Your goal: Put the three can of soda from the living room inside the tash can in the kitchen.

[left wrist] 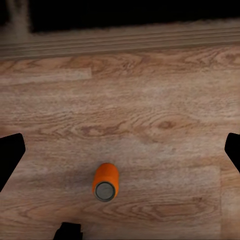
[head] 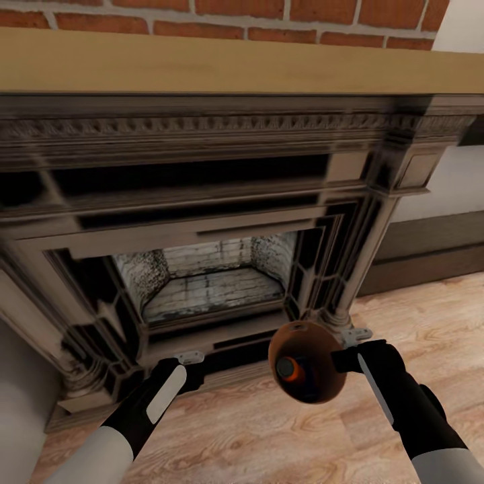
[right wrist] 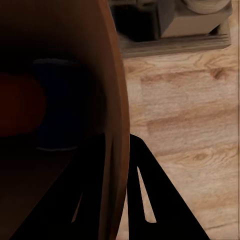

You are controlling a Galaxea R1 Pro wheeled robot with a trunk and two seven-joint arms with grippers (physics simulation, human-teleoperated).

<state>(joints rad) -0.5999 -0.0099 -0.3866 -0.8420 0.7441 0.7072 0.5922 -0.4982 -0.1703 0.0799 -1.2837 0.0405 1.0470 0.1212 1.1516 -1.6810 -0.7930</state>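
Orange soda can [left wrist: 106, 181] stands upright on wood floor [left wrist: 150, 125], long axis vertical, grey top up, well below the spread fingers of left end effector [head: 189, 358], untouched. Left arm reaches fwd and down. Right end effector [head: 349, 349] clamped on rim of trash can [head: 307, 361], mouth up, w/ orange can [head: 296, 373] inside. Beyond: fireplace [head: 202, 269].

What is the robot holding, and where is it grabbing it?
The right gripper holds the brown bin by its rim, one finger inside the wall and one outside. The left gripper holds nothing; an orange can stands on the floor below it.
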